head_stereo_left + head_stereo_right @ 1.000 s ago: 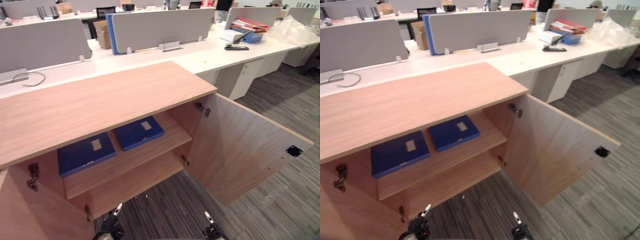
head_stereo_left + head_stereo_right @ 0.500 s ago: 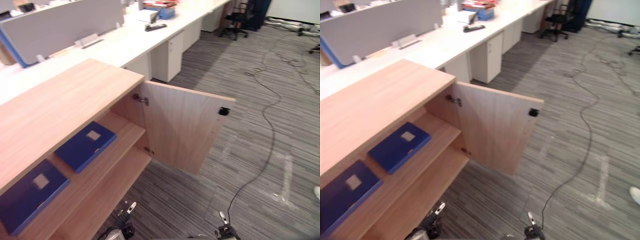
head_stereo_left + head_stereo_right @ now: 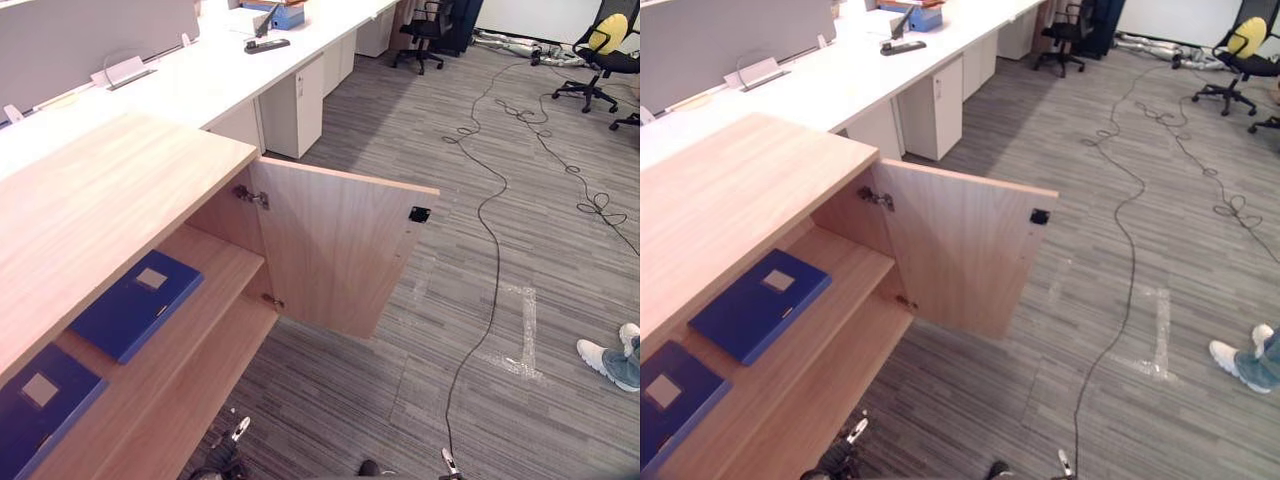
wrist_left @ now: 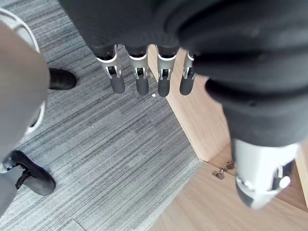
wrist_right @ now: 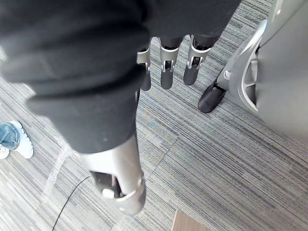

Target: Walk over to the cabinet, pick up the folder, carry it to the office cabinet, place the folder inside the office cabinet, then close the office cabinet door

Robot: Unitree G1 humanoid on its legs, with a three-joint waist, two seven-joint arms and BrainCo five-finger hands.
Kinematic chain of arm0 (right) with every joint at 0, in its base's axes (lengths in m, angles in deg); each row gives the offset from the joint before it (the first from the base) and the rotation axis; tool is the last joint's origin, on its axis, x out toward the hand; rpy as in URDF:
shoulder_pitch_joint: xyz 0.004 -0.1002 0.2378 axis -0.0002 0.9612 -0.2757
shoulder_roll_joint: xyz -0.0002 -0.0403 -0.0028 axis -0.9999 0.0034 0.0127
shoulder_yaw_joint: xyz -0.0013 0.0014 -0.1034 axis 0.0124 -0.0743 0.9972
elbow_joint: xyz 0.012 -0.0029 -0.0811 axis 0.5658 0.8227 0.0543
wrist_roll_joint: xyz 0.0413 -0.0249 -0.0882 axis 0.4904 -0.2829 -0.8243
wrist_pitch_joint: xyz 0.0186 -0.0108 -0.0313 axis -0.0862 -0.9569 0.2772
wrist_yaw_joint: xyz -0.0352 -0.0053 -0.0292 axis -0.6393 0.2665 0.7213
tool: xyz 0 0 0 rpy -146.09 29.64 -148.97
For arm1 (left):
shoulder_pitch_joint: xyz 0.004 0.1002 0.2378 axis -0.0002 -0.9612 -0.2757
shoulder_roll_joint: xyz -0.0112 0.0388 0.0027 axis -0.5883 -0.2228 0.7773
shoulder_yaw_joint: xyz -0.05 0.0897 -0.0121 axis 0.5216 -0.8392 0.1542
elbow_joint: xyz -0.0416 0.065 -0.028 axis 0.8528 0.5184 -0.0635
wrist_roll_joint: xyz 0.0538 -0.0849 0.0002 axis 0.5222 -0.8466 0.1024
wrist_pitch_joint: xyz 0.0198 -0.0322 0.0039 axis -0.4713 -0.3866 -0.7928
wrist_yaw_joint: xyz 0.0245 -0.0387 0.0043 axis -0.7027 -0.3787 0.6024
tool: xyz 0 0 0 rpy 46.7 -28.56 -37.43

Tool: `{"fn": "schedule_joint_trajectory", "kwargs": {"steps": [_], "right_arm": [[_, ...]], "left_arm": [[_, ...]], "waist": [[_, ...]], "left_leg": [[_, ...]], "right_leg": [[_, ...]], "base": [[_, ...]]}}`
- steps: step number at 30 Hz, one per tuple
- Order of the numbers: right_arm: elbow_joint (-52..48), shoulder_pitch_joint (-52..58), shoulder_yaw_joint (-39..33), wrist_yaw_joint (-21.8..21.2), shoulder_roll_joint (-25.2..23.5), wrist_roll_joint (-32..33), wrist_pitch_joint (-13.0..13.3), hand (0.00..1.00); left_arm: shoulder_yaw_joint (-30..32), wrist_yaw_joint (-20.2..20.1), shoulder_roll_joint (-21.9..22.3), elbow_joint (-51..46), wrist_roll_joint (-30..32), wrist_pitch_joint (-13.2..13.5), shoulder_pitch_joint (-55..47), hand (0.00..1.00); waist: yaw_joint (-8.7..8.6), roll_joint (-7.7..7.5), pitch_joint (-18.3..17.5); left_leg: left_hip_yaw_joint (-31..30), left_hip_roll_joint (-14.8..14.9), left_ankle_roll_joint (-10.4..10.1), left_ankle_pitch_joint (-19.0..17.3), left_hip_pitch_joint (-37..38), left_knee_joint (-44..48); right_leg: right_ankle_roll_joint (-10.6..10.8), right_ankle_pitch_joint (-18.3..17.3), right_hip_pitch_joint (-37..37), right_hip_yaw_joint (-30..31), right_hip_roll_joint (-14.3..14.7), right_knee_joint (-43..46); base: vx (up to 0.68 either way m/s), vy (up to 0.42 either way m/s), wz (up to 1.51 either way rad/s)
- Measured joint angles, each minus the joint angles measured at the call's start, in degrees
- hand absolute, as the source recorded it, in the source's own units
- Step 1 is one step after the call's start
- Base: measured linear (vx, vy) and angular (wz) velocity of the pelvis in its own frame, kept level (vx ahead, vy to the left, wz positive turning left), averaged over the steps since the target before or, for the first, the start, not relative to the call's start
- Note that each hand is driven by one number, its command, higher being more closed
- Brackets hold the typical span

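The left hand (image 4: 140, 72) hangs at the robot's side with its palm empty. Its fingers (image 4: 163, 79) point straight down in a loose row and its thumb (image 4: 260, 178) stands apart from them. Grey carpet (image 4: 120, 159) and a light wood panel (image 4: 202, 120) lie below it. The right hand (image 5: 167, 72) hangs the same way on the other side, fingers relaxed and straight, thumb (image 5: 118, 183) well clear of them, grasping nothing above the carpet.

In the head views the cabinet (image 3: 90, 200) stands open at the left. On its upper shelf (image 3: 215, 285) lie two blue folders, flat, each with a pale label on its cover, neither touched by a hand. The nearer folder (image 3: 35, 405) is cut off by the picture's lower left corner, so its full outline cannot be made out. The farther folder (image 3: 135, 305) lies just beside it, apart from it and turned at a slant, one corner reaching toward the shelf's front edge. The lower shelf is only partly visible. The right-hand door (image 3: 335, 250) is swung wide open over the carpet, hung on two metal hinges, with a small black catch (image 3: 419, 214) near its free upper corner.

Farther out, pale tape marks (image 3: 525, 335) cross the carpet, and a person's white shoe (image 3: 600, 355) and jeans hem come in at the right edge. Behind the cabinet runs a long white desk (image 3: 200, 80) with a grey divider screen (image 3: 90, 40) and a white drawer unit (image 3: 295, 105) under it. Black office chairs (image 3: 600, 50) stand at the far end.
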Motion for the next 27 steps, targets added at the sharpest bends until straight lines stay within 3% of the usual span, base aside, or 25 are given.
{"fn": "schedule_joint_trajectory", "kwargs": {"steps": [4,6,7,9,10,11,14,15,16,19,21,27], "right_arm": [[0.01,0.01,0.21,-0.39,-0.02,-0.02,0.00,0.00],[0.01,-0.09,0.81,-0.53,0.05,0.00,0.04,0.00],[0.08,-0.08,1.87,-0.56,0.18,0.04,0.12,0.00],[0.46,-0.02,2.45,-0.71,0.60,0.25,0.22,0.00],[0.71,-0.03,2.62,-0.74,0.86,0.70,0.30,0.00],[1.18,-0.32,3.01,-0.67,1.25,1.11,0.43,0.00],[1.25,-0.32,3.19,-0.36,1.11,2.00,0.80,0.00],[1.20,-0.23,3.72,-0.37,1.26,2.00,0.87,0.00],[0.99,0.17,4.39,-0.39,1.73,1.99,1.11,0.00],[0.88,1.63,6.50,-0.43,0.16,1.95,1.50,0.00],[-0.36,2.31,7.63,-0.58,0.13,1.79,1.52,0.00],[-1.28,3.18,9.60,-1.06,0.12,-0.93,1.57,0.00]], "left_arm": [[0.14,0.05,-0.49,0.25,-0.01,-0.05,-1.09,0.00],[1.10,0.05,-0.53,0.15,-0.03,-0.05,-1.29,0.00],[1.81,0.05,-0.52,-0.13,-0.03,-0.05,-1.33,0.00],[2.59,0.06,-0.41,-0.70,-0.02,-0.01,-1.39,0.00],[3.26,0.11,-0.09,-0.74,-0.24,0.12,-1.42,0.00],[3.48,0.32,-0.03,-0.74,-1.05,0.26,-1.28,0.00],[3.95,0.64,0.73,-1.65,-1.49,0.30,-1.22,0.00],[4.22,0.69,1.10,-2.03,-1.51,0.35,-1.45,0.00],[4.74,0.65,1.90,-2.32,-2.20,0.37,-1.81,0.00],[6.96,0.85,1.70,-2.72,-2.31,0.57,-2.38,0.00],[7.15,0.85,1.79,-2.52,-1.77,0.54,-2.61,0.00],[6.97,0.85,1.89,-2.10,-0.80,0.64,-3.30,0.00]], "waist": [[0.17,-0.08,0.01],[0.41,-0.07,0.03],[0.84,-0.08,0.13],[1.32,0.27,0.35],[1.62,0.64,0.70],[1.74,0.96,0.94],[1.90,0.90,1.31],[1.96,1.19,1.37],[2.17,1.91,1.14],[2.92,-0.24,-0.78],[2.53,-0.34,-1.54],[2.26,-0.30,-3.68]], "left_leg": [[0.45,0.15,-0.11,-1.20,0.03,1.32],[0.69,1.52,0.00,-3.71,-1.88,7.66],[0.19,3.33,1.01,-5.82,-4.79,15.95],[-2.64,6.30,2.44,-6.46,-9.72,29.63],[-7.74,7.22,3.81,-5.58,-13.46,37.39],[-13.59,5.90,3.99,-7.59,-15.23,40.31],[-22.78,0.73,3.29,-13.12,-17.46,33.21],[-24.48,-0.04,2.95,-12.85,-17.31,29.20],[-26.06,-0.48,2.18,-10.35,-16.80,24.72],[-22.57,-4.16,4.25,-8.04,-13.94,17.67],[-21.94,-6.41,5.00,-6.05,-11.81,13.11],[-21.55,-6.96,4.93,-4.68,-8.25,8.69]], "right_leg": [[0.05,0.06,0.04,0.95,0.00,0.00],[-0.15,-0.15,-0.06,2.37,0.02,-0.01],[-0.26,-0.56,-0.47,3.70,0.02,-0.02],[-0.44,-0.76,-0.49,6.15,0.35,0.39],[-0.86,-1.16,-0.43,7.80,0.55,1.60],[-1.08,-1.43,-0.54,9.63,0.54,2.43],[-0.18,-2.11,-0.94,13.22,-0.91,3.78],[0.32,-2.33,-1.35,13.65,-1.00,4.14],[1.43,-2.50,-1.39,14.19,-0.38,4.18],[1.59,-2.06,-0.66,13.52,-3.00,3.16],[1.70,-2.01,-0.55,13.57,-4.86,2.67],[2.02,-1.79,0.73,12.33,-5.00,1.39]], "base": [[-0.01,-0.006,-0.11],[0.00,-0.018,-0.38],[-0.02,-0.035,-0.59],[-0.01,-0.017,-0.69],[0.04,0.064,-0.71],[0.06,0.098,-0.70],[0.01,0.201,-0.60],[-0.07,0.253,-0.53],[-0.01,0.246,-0.53],[0.15,0.174,-0.32],[0.17,0.106,-0.07],[0.18,0.033,-0.06]]}}
